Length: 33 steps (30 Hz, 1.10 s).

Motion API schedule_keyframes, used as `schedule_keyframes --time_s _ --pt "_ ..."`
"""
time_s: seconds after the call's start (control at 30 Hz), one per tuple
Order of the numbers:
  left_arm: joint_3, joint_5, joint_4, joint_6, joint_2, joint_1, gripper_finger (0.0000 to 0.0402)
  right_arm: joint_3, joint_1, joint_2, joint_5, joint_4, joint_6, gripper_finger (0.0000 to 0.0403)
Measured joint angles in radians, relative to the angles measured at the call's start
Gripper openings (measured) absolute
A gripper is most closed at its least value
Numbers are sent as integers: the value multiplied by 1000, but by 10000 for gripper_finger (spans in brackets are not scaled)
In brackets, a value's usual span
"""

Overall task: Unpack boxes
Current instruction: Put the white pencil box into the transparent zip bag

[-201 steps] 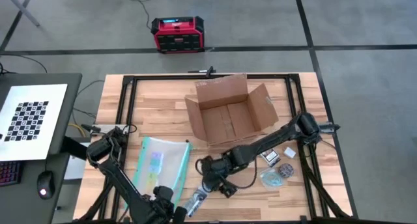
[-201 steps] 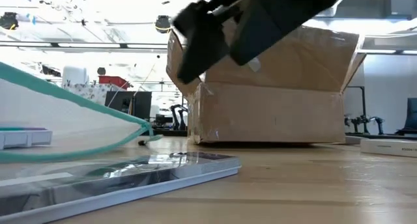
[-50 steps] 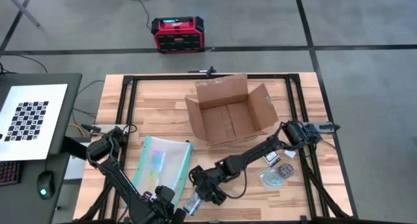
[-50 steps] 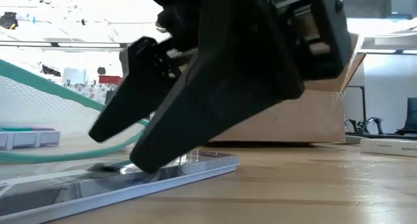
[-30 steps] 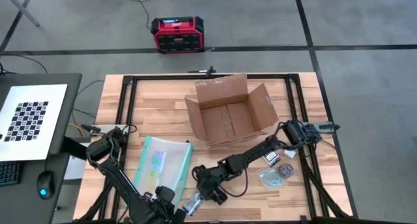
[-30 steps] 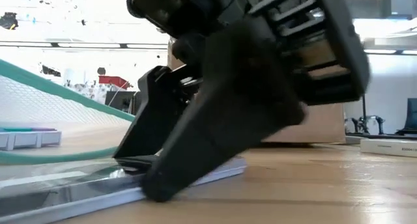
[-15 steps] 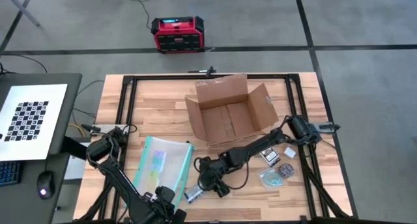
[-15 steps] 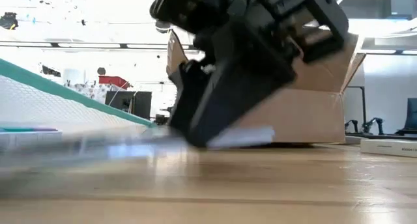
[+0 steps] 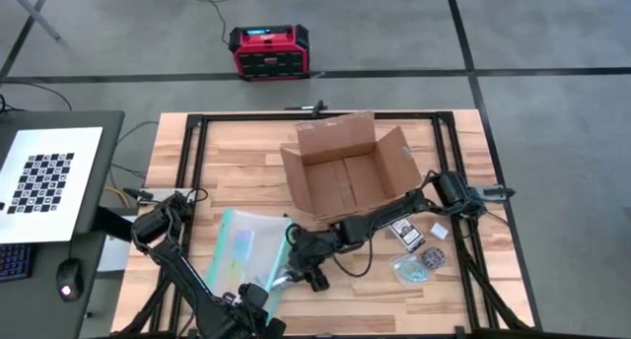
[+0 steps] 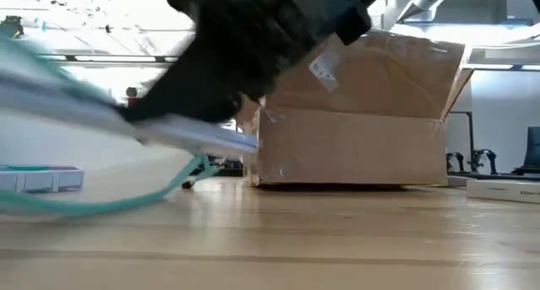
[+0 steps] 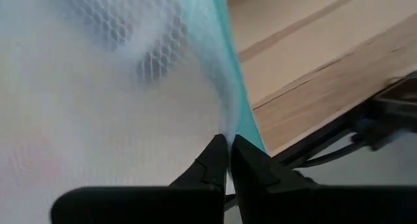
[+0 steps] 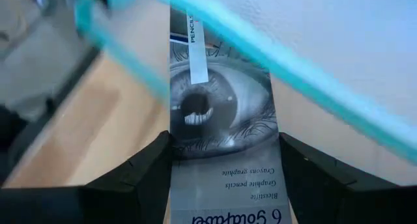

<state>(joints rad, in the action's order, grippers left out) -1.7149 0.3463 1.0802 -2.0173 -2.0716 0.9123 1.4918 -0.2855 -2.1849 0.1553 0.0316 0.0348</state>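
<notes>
Two grippers work near the pouch. Nearest us, the left gripper has its fingers pinched together on the pouch's teal edge, at the corner farthest from the box. Just beyond, on the pouch's box side, the right gripper clamps a flat pencil tin printed with an eye, its front end at the pouch's teal rim; whether it is already inside we cannot quite tell. Past the pouch, the box stands open on the table, flaps spread. A few small items lie beside the box, away from the pouch.
</notes>
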Motion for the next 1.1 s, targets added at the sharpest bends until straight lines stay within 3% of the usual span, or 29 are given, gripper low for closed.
schedule_keyframes --time_s 0.5,0.73,0.9,1.1 --pt "0 65 -100 233 0 -40 0 94 -11 -119 0 89 -14 226" --pt "0 65 -103 252 0 -41 0 101 -15 -143 -4 172 -59 336" --pt "0 65 -104 251 0 -40 0 100 -8 -114 -4 5 -52 370" --pt "0 65 -103 244 0 -37 0 101 4 15 -7 -331 -22 362"
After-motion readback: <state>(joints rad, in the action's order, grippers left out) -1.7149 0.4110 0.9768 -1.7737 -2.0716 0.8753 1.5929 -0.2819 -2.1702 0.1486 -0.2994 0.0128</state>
